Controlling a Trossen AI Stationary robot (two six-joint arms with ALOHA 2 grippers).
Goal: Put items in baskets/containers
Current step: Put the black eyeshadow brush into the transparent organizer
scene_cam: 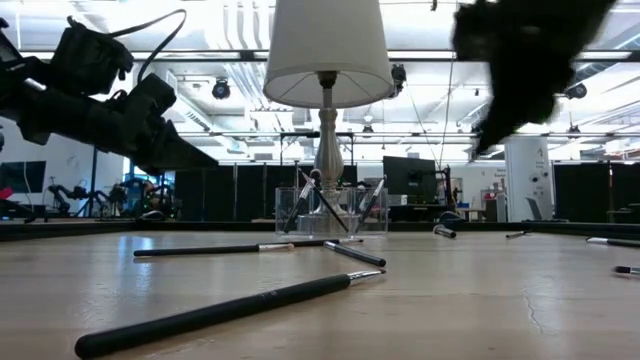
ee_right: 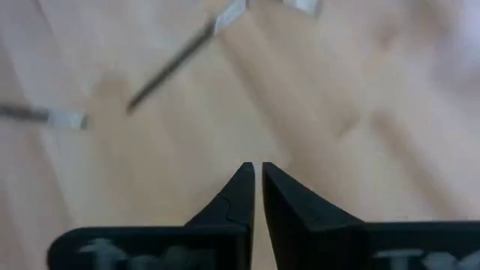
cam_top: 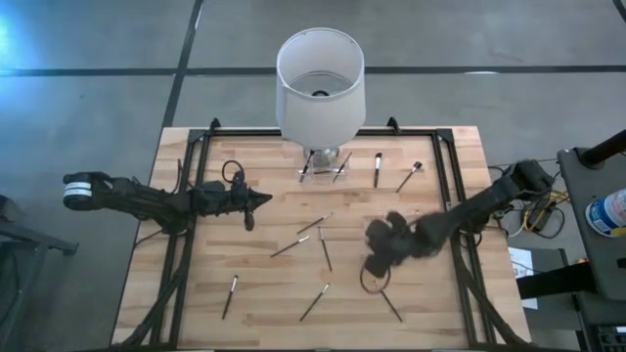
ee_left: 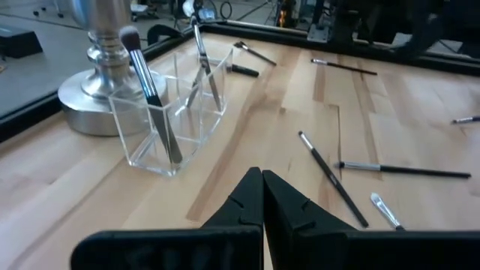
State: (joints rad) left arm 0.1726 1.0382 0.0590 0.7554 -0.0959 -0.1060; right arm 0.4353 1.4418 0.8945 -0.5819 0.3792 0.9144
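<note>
Brushes (cam_top: 327, 248) lie scattered on the table (cam_top: 264, 293), a few standing in the clear holder (ee_left: 176, 112) by the lamp base (ee_left: 101, 97). Right gripper (ee_right: 257, 171), fingers nearly together with a thin gap and holding nothing, hovers above a loose brush mid-table. Left gripper (ee_left: 262, 176), clenched and empty, points toward the holder from the left, well apart.

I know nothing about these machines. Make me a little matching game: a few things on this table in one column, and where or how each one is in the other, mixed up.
Things:
1. lamp
2. clear holder
3. left gripper
4. loose brushes

Descriptions:
A. lying flat, scattered on the wood
B. stands at the table's far edge, white shade
C. beside the lamp's base, brushes standing in it
D. fingers shut, empty, pointing toward the table's middle

Pairs: 1-B, 2-C, 3-D, 4-A
</note>
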